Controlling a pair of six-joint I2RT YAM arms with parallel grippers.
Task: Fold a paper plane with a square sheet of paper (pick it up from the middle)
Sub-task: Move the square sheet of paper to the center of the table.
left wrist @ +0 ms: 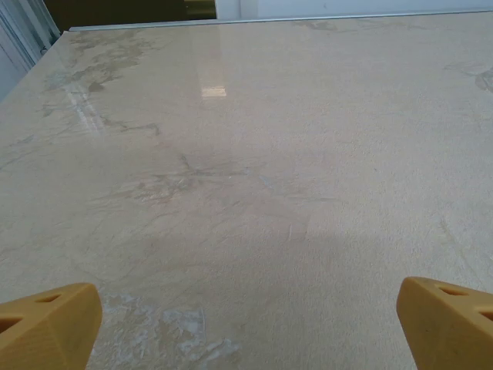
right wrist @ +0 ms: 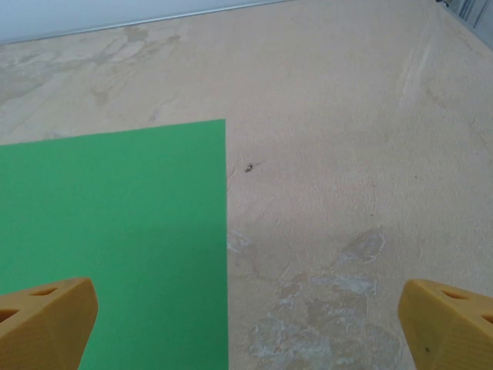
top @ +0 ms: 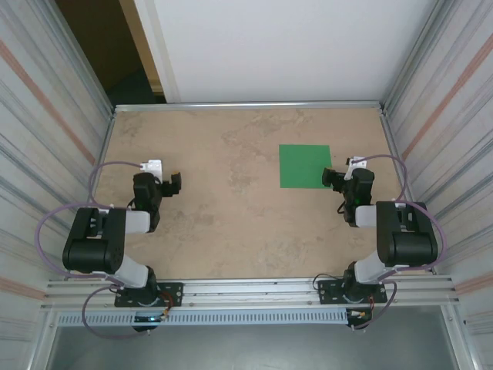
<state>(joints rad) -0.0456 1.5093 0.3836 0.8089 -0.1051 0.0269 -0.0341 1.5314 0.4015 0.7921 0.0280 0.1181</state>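
While the left gripper and right gripper sit spread wide and empty, the square sheet of paper (bright green) lies flat on the desk, partly under the right one.

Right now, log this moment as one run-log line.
square sheet of paper: flat, unfolded | left gripper: open, empty, over bare table | right gripper: open, empty, over sheet's right edge | folding: not started
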